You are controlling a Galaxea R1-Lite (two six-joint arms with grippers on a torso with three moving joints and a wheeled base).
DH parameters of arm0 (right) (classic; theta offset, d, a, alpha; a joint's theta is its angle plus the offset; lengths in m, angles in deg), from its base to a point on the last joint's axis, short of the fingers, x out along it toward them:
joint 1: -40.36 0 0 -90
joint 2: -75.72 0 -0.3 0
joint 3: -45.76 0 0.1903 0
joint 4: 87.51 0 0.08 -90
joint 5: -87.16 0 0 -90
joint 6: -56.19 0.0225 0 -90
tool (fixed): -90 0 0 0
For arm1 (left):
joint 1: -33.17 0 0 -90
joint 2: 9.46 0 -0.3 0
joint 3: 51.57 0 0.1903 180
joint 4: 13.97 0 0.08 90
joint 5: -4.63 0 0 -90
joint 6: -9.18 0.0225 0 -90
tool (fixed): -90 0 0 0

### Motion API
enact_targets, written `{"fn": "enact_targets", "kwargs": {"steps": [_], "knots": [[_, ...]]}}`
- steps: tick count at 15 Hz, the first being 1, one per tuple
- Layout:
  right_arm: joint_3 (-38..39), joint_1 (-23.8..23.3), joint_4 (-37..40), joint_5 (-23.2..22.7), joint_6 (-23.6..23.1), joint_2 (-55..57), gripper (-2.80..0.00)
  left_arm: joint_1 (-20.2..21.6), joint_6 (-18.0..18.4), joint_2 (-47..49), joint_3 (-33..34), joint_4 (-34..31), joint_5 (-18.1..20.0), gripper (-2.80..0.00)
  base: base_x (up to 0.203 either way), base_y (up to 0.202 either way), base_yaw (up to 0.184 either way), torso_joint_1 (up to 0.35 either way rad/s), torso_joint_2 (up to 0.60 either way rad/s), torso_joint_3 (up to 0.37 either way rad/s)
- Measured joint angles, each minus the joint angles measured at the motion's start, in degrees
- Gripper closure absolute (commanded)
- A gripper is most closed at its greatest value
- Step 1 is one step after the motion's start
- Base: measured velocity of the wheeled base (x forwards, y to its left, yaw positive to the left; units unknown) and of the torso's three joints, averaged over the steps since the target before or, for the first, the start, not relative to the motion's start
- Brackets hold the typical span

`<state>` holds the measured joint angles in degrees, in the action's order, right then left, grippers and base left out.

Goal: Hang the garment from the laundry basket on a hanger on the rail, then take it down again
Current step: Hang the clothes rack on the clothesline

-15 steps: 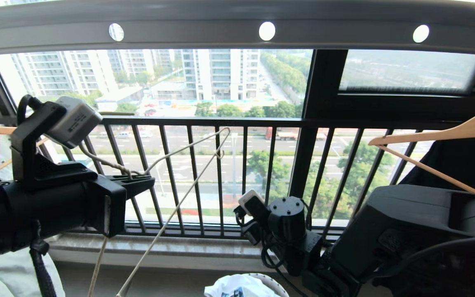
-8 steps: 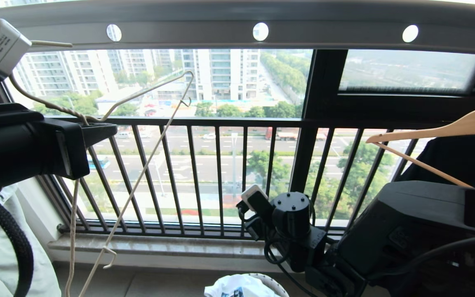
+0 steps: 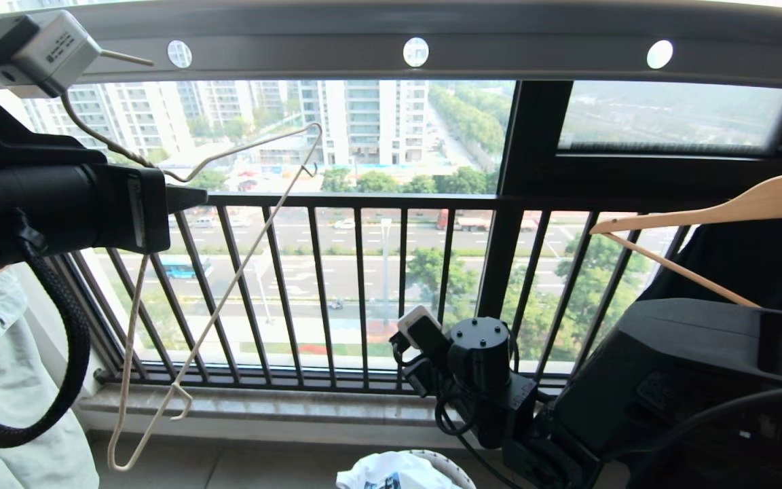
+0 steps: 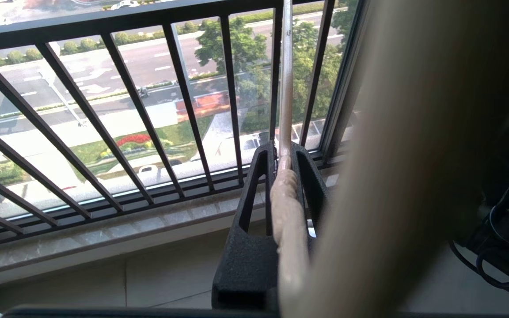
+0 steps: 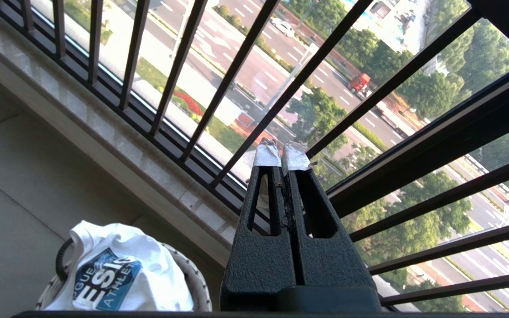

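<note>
Head view: my left tool (image 3: 184, 198) pinches hanger (image 3: 214, 299) neck w/ thin hold; swing could twist it loose b4 rail (image 3: 499, 51).

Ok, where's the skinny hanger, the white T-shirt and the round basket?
hanger (image 3: 228, 299): head view, on its long straight wire.
T-shirt (image 5: 108, 278): right wrist view, on the blue logo print.
basket (image 5: 195, 282): right wrist view, on the woven rim beside the shirt.

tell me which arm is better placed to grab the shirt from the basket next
Right. Its tool is shut and empty, near the T-shirt in the basket. The left tool is holding the wire hanger.
</note>
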<state>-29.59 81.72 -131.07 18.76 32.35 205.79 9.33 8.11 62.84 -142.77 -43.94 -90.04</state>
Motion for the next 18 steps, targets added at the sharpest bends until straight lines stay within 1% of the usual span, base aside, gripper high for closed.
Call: {"fn": "enact_targets", "kwargs": {"steps": [1, 2, 3, 5, 6, 7, 11, 14, 18], "knots": [[-0.05, 0.00, 0.00, 0.00, -0.01, 0.05, 0.00, 1.73, -0.07, 0.72, -2.11, -1.56, 1.82, 0.00, 0.000, 0.000, 0.000, 0.000, 0.00, 0.000], [-0.06, 0.00, 0.00, -0.02, -0.01, 0.07, 0.00, 3.28, -0.07, 1.38, -4.29, -2.61, 2.73, 0.00, 0.000, 0.000, 0.000, 0.000, 0.00, 0.000], [-0.09, 0.00, 0.01, 0.00, -0.01, 0.07, 0.00, 4.39, -0.02, 1.92, -6.24, -5.56, 3.47, 0.00, 0.000, 0.000, 0.000, 0.000, 0.00, 0.000], [-0.11, 0.00, -0.05, 0.00, -0.01, 0.07, 0.00, 5.87, -0.07, 2.54, -9.78, -12.38, 6.77, 0.00, 0.000, 0.000, 0.000, 0.000, 0.00, 0.000], [-0.11, 0.00, -0.05, -0.02, -0.03, 0.00, 0.00, 6.44, -0.09, 2.73, -10.86, -14.19, 8.58, 0.00, 0.000, 0.000, 0.000, 0.000, 0.00, 0.000], [-0.11, 0.01, -0.07, 0.00, -0.06, -0.11, 0.00, 6.76, -0.09, 2.94, -11.36, -14.66, 9.33, 0.00, 0.000, 0.000, 0.000, 0.000, 0.00, 0.000], [-0.09, 0.00, -0.10, -0.01, -0.33, -0.39, 0.00, 7.01, -0.05, 4.92, -14.49, -17.71, 9.73, 0.00, 0.000, 0.000, 0.000, 0.000, 0.00, 0.000], [-0.13, -0.07, -0.10, -0.02, -0.36, -0.41, 0.00, 7.01, -0.03, 6.47, -16.79, -17.65, 9.65, 0.00, 0.000, 0.000, 0.000, 0.000, 0.00, 0.000], [-0.16, -0.10, -0.10, 0.00, -0.36, -0.37, 0.00, 6.96, 0.00, 8.02, -17.63, -17.60, 9.62, 0.00, 0.000, 0.000, 0.000, 0.000, 0.00, 0.000]]}}
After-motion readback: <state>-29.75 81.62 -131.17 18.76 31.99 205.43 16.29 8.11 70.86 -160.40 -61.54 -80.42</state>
